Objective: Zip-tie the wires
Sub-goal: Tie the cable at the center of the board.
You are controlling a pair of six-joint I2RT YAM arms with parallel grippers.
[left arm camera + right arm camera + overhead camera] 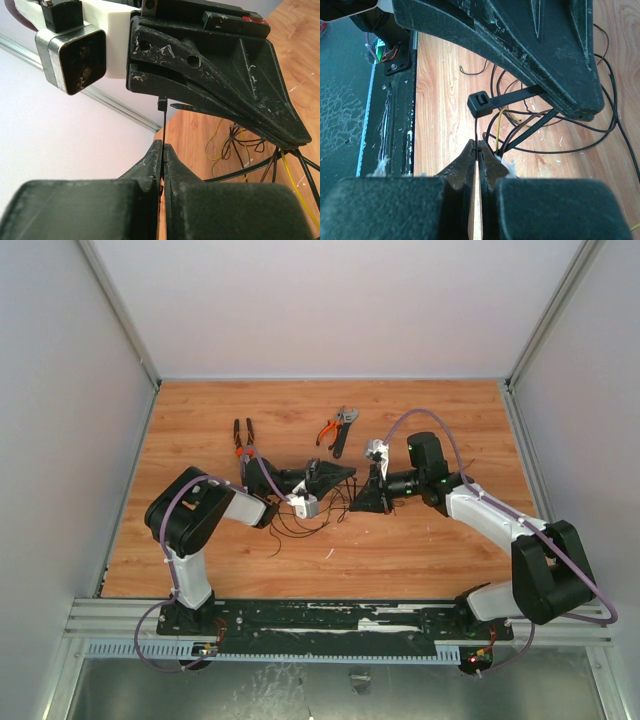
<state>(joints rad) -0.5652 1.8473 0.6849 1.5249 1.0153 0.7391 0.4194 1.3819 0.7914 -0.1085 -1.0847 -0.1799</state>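
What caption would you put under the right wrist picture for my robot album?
Right gripper and left gripper both pinch the zip tie by the tangled wires on the table.

Above the pinched tips of the right gripper, we lose the strap of the zip tie under the left gripper, and the wires run off the right edge of view.

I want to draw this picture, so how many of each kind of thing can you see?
robot arms: 2
hand tools: 3
zip tie: 1
wires, one tangled bunch: 1
Total: 7
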